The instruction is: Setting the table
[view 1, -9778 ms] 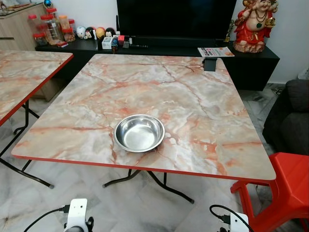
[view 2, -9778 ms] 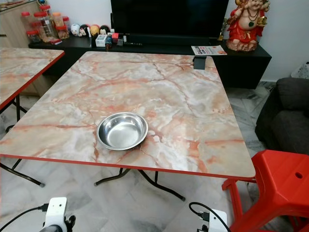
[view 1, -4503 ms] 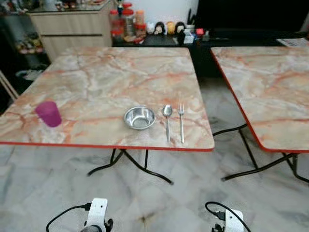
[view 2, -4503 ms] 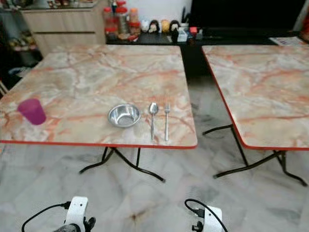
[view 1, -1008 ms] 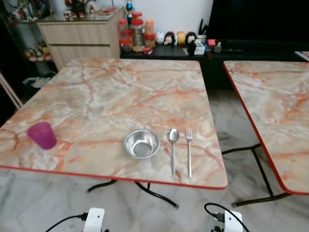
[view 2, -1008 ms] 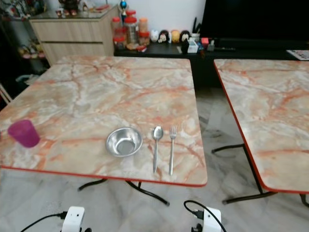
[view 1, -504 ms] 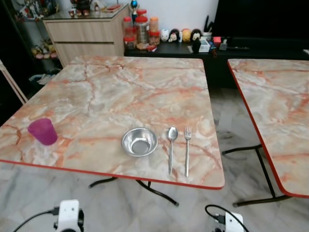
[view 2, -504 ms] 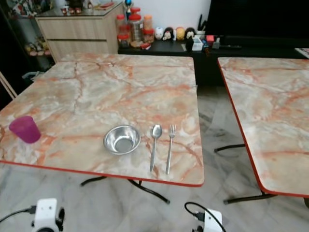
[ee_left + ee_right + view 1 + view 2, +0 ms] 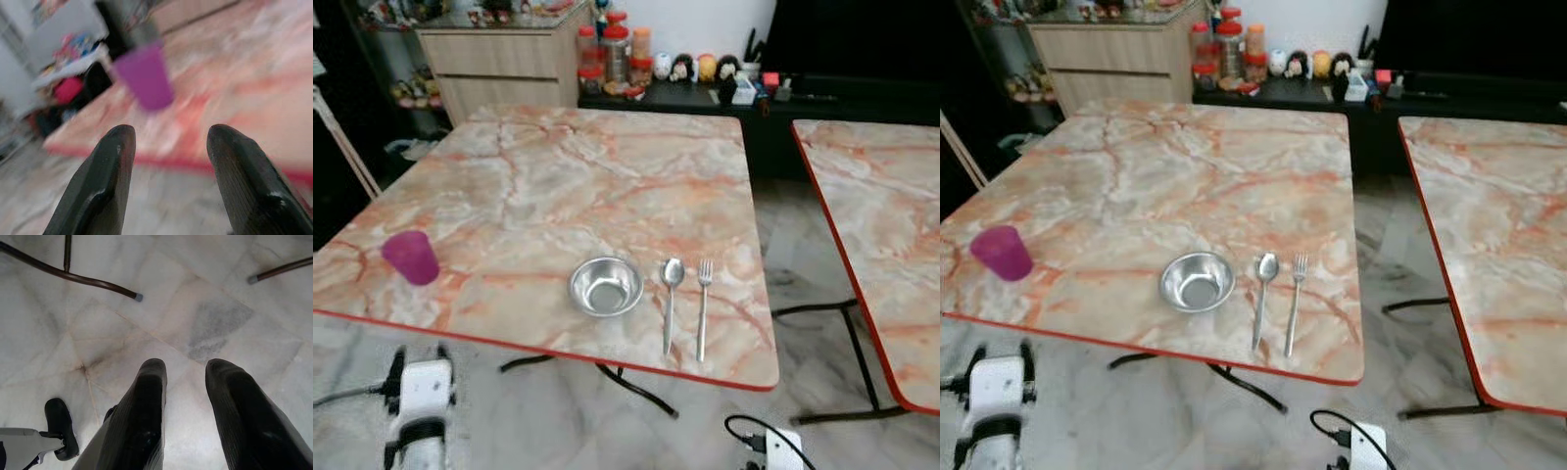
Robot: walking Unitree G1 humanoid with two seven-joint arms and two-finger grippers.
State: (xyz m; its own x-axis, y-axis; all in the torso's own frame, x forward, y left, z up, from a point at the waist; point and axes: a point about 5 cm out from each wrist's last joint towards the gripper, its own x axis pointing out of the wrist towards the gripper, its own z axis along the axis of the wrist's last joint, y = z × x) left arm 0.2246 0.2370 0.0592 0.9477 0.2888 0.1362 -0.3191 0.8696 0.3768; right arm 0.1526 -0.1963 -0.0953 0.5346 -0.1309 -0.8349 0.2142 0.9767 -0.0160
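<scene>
Left arm raised at bottom left, short of the table (image 9: 509, 186) edge. Left gripper (image 9: 168, 147) has its fingers spread with nothing between them, aimed at the purple cup (image 9: 144, 76) from just short of the red table rim; wrist view is blurred. Cup (image 9: 410, 257) stands upright near the table's front left corner, well apart from the other tableware.

Centre front of the table: steel bowl (image 9: 606, 286), upright. Just beside it on the right, spoon (image 9: 671, 299), bowl end away from the robot, handle toward the front edge. Fork (image 9: 703, 305) lies just right of the spoon, roughly parallel, tines away from the robot. Spoon and fork are near each other but apart. All three sit close to the front edge.

Second marble table (image 9: 881, 225) to the right, a gap of floor (image 9: 607, 431) between the two tables. At the far side: wooden cabinet (image 9: 499, 59) on the left, then jars (image 9: 615, 54) and small figurines (image 9: 690, 67) on a dark low unit.

Right arm hangs low at bottom right. Right gripper (image 9: 183, 369) points down at the marble floor, fingers apart, nothing held; black table legs (image 9: 73, 276) cross that view.
</scene>
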